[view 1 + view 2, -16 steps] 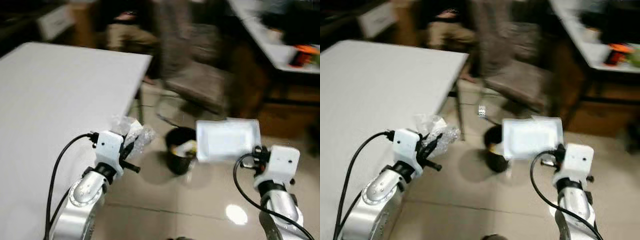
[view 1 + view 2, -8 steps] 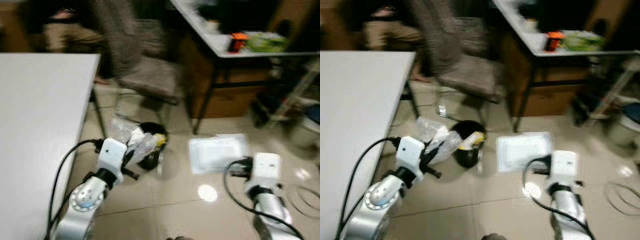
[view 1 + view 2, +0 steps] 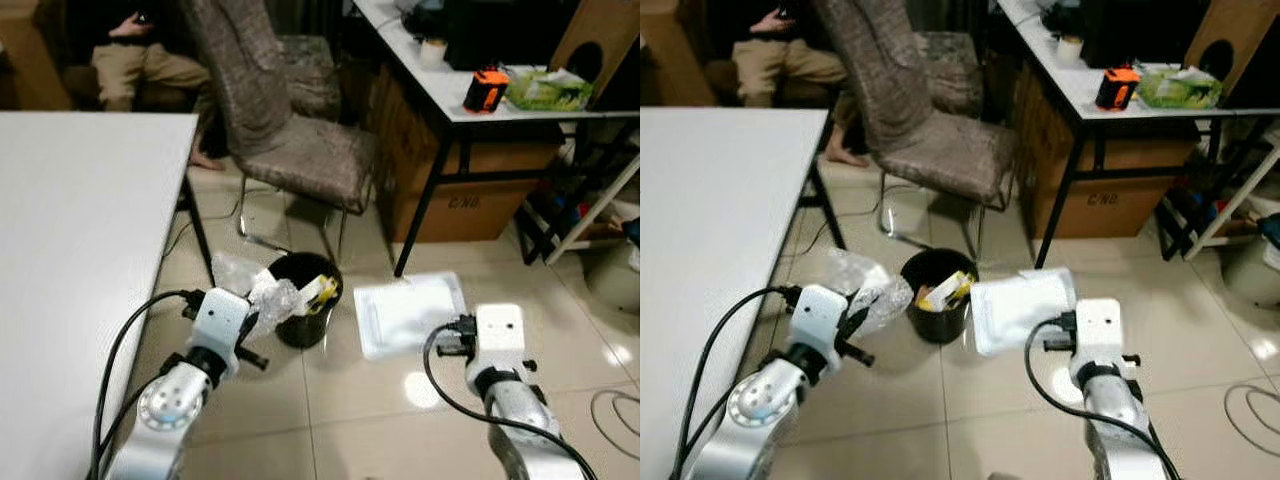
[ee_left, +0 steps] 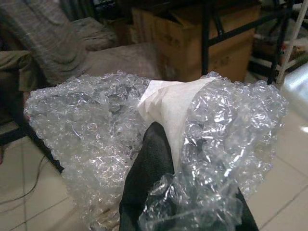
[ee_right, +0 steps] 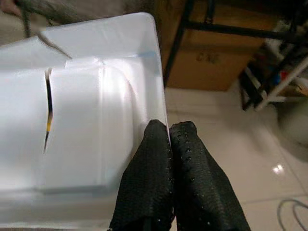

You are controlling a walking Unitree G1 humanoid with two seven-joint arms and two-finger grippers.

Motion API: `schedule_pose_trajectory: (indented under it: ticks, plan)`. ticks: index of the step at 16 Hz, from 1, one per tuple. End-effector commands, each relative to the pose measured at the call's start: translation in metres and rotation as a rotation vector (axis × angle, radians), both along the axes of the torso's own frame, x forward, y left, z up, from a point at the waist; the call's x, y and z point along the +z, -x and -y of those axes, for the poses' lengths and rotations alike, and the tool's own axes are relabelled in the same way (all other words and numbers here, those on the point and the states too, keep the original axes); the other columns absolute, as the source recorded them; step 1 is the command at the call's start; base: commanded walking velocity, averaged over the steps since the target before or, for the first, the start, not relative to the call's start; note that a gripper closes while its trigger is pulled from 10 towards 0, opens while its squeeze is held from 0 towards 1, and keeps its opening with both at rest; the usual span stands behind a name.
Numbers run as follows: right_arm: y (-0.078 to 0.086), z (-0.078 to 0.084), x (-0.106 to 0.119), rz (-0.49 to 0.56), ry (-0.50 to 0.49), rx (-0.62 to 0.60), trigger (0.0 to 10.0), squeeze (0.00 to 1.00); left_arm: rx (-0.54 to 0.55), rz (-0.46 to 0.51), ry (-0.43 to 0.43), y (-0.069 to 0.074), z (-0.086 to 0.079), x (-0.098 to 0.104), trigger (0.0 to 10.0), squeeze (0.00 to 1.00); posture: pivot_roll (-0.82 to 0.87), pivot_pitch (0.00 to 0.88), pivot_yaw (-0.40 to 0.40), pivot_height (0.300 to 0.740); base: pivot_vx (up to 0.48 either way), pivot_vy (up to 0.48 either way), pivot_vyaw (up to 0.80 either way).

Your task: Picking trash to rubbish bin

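While both arms carry trash toward the bin, the scene reads from the white table [image 3: 70, 250] at the robot's left across to the desk [image 3: 470, 95] at its right. The left gripper [image 3: 258, 312] is clamped on a wad of bubble wrap [image 3: 268, 298] with a scrap of white paper folded into it, held just beside the rim of the black rubbish bin [image 3: 305, 312], which stands on the tiled floor in front of a grey chair [image 3: 290, 130] and already holds some yellow and white scraps. Further right, the right gripper [image 3: 452, 335] pinches the rim of a white foam tray [image 3: 410, 312], its fingers [image 5: 185, 163] pressed together over the thin edge, the tray held flat and near the bin but not over it. The wrap is light and springy, so it could catch on the rim or drift to the floor if let go before it is over the opening; the tray looks wider than the bin mouth and may bridge it unless tilted in. The right wrist view reveals a crack in the tray's bottom, which the head views miss; the left wrist view shows the paper inside the wrap clearly.
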State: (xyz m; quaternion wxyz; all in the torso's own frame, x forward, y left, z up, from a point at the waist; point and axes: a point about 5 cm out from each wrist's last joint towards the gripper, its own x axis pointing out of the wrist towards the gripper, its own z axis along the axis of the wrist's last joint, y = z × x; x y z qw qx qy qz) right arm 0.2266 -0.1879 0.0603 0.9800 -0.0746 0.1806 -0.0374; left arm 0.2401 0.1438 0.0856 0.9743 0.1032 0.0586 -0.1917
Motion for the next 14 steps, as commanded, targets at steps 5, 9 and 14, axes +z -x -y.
schedule_pose_trajectory:
  ticks: [5, 9, 14]
  plan:
    - [-0.001, 0.0, -0.015, -0.058, -0.016, 0.006, 10.0, 0.0, -0.02, -0.021, -0.03, 0.0, 0.003, -0.011, 10.0, 0.0, -0.03, 0.076, -0.025, 0.74, 0.386, 0.0, 0.0]
    - [-0.007, -0.006, -0.022, -0.084, -0.014, 0.056, 10.0, 0.0, -0.024, -0.034, -0.062, -0.002, 0.003, -0.02, 10.0, 0.0, -0.03, 0.071, -0.022, 0.74, 0.393, 0.0, 0.0]
    - [-0.016, -0.02, -0.041, -0.14, -0.02, 0.148, 10.0, 0.0, -0.002, -0.095, -0.086, -0.002, -0.004, -0.041, 10.0, 0.0, -0.03, 0.066, -0.014, 0.74, 0.392, 0.0, 0.0]
